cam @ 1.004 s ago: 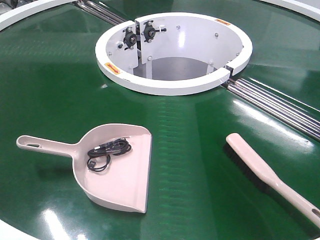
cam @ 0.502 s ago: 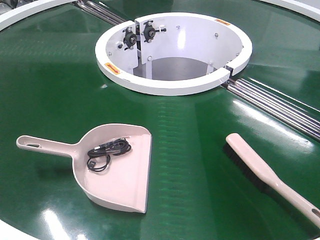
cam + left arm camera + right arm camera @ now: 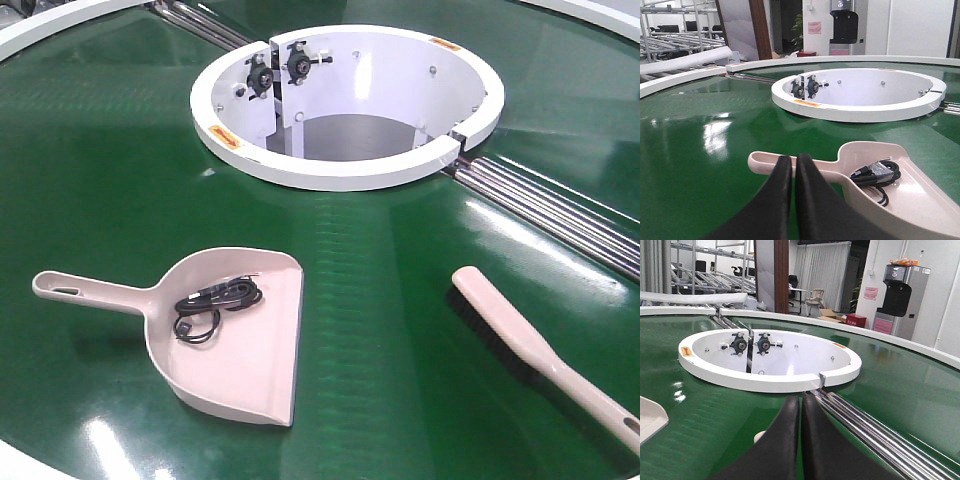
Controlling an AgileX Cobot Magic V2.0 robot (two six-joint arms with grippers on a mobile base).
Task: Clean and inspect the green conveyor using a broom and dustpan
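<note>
Front-facing view first: compare it with the two earlier frames and you will find nothing has shifted, so the sweeping looks finished or paused and you are likely in the inspection part of the task. Count what you have: one dustpan [image 3: 240, 340], lying flat on the near left of the green conveyor [image 3: 380, 300] with its handle pointing left; one broom [image 3: 540, 355], lying on the near right, bristle edge facing the dustpan and well apart from it; one small tangle of black wire [image 3: 212, 303] resting inside the pan near the handle end; one white centre ring [image 3: 350, 175] beyond them; and a set of steel roller rods [image 3: 560, 210] running off to the right. No loose debris shows on the belt. From the left wrist view, your left gripper [image 3: 792, 167] has its fingers pressed together on nothing, held level above the table, short of the dustpan handle [image 3: 790, 166]. From the right wrist view, your right gripper [image 3: 801, 407] is likewise clenched and empty, hanging above the belt, with what may be the broom's tip just beside it.
</note>
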